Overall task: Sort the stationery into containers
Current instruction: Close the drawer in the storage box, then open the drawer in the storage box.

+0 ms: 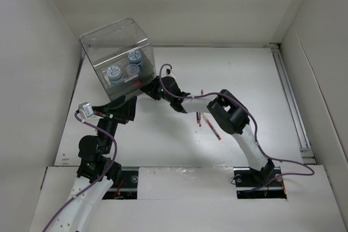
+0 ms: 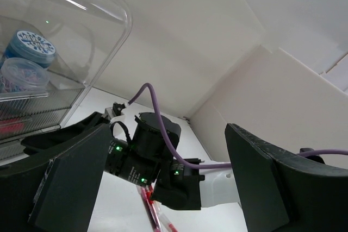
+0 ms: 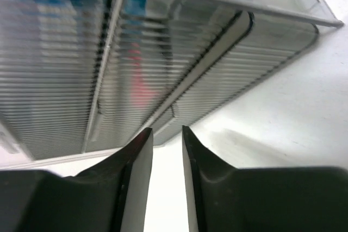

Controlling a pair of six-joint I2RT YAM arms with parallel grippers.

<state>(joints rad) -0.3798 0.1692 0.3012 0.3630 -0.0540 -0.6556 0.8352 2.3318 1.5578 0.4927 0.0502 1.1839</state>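
The clear organiser box (image 1: 117, 52) stands at the back left, with blue-and-white rolls (image 1: 114, 73) inside it. In the left wrist view the box (image 2: 65, 36) and a roll (image 2: 32, 44) show at the upper left. Several red pens (image 1: 209, 123) lie on the table near the middle. My right gripper (image 1: 148, 86) is at the box's lower front. Its jaws (image 3: 167, 130) stand slightly apart with nothing between them, facing the ribbed drawers (image 3: 163, 52); a red blur (image 3: 138, 77) shows through one. My left gripper (image 1: 126, 107) hovers below the box, open wide (image 2: 166, 129) and empty.
The right arm (image 2: 157, 150) crosses in front of the left gripper, with red pens (image 2: 151, 210) on the table beneath it. White walls enclose the table on the left, back and right. A metal rail (image 1: 293, 101) runs along the right edge.
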